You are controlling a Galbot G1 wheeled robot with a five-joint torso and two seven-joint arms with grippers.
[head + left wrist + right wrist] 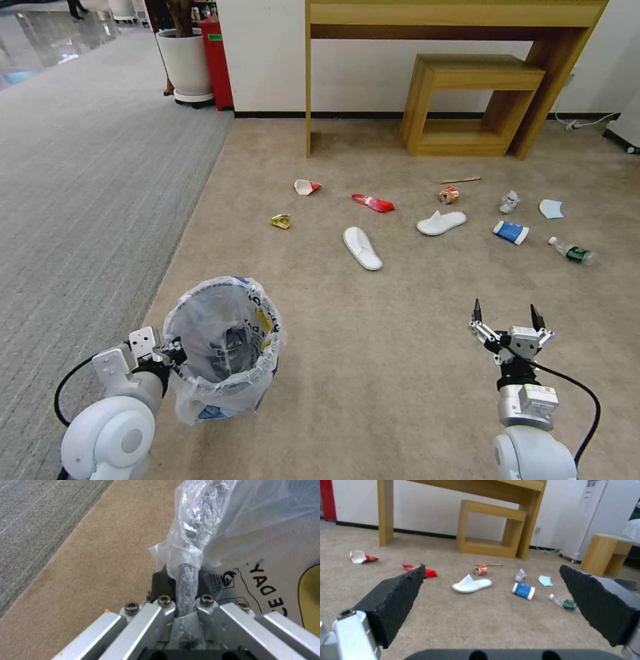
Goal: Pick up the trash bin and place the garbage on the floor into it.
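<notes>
The left gripper [175, 351] clamped the clear-bagged round trash bin's [223, 347] rim; the right gripper [505, 319] hung open, and collecting the scattered floor garbage [363, 248] appeared next.

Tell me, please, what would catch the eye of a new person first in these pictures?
First, the trash bin with its crinkled clear bag, at the robot's left, where the left gripper is shut on its rim. Next, the garbage strewn over the beige carpet ahead: two white slippers, a red wrapper, a clear bottle. The right gripper hangs open and empty above bare carpet on the right.
</notes>
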